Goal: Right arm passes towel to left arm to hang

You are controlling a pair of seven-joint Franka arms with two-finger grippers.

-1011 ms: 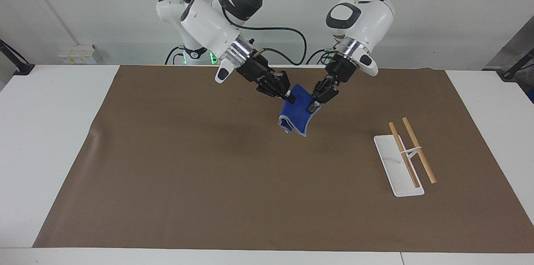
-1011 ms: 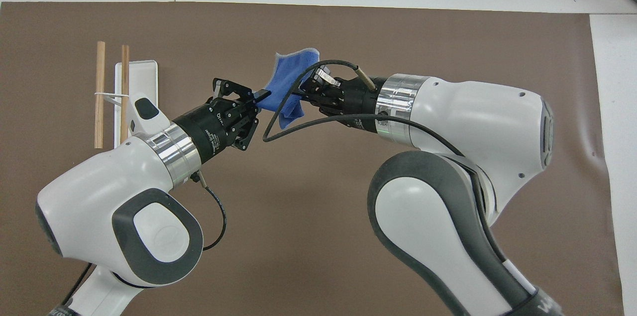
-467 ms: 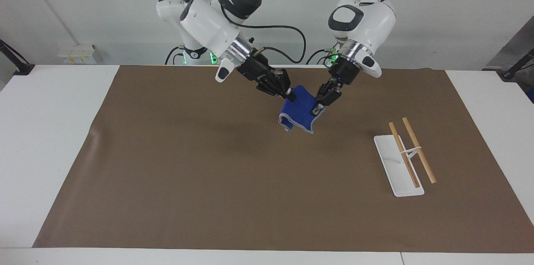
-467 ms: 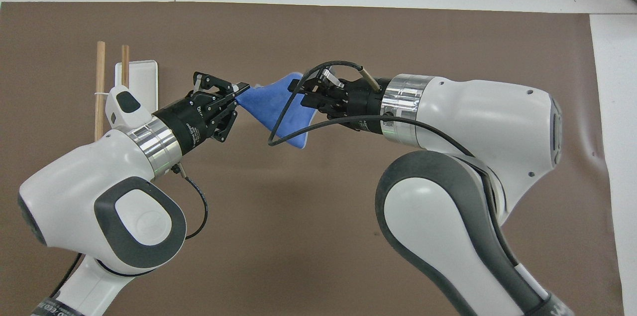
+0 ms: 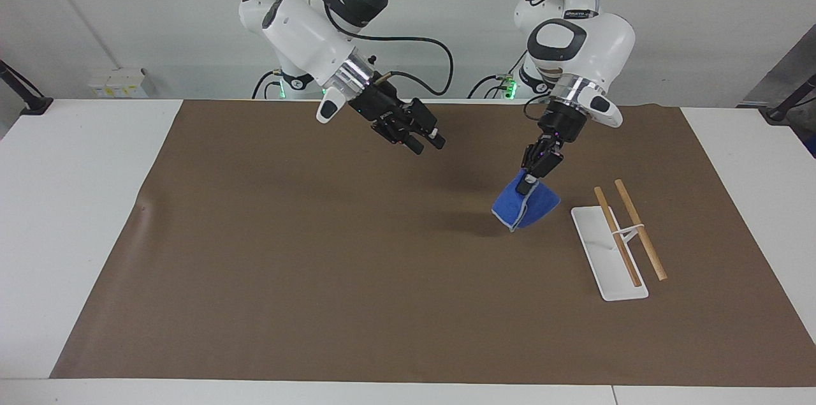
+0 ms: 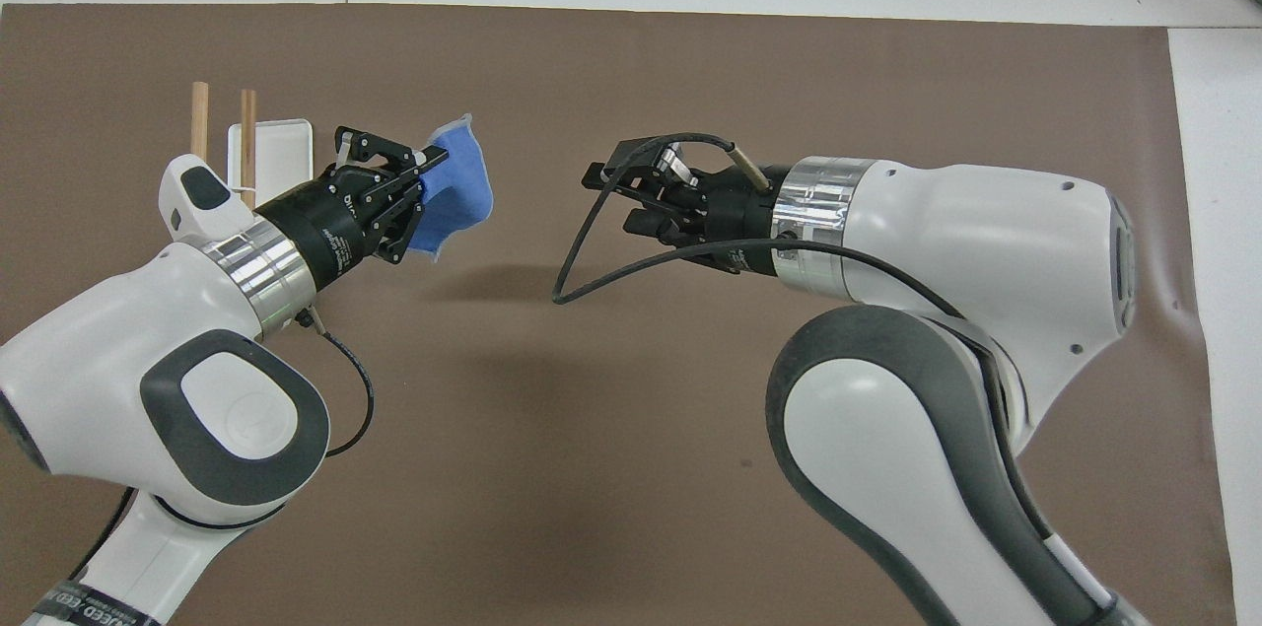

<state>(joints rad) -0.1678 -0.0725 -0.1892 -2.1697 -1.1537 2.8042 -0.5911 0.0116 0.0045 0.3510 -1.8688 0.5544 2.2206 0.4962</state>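
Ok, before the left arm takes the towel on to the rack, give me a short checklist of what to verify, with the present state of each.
1. Left end effector shut on the towel: ok, pinched at its top corner.
2. Right end effector free of the towel: ok, apart from it, over the brown mat.
3. Towel off the mat: ok, it hangs in the air with its shadow beneath.
4. Rack upright on its white base, both wooden rods bare: ok.
5. Path from the towel to the rack: ok, nothing stands between them.
6. Towel spread enough to drape over a rod: cannot tell, it hangs bunched.
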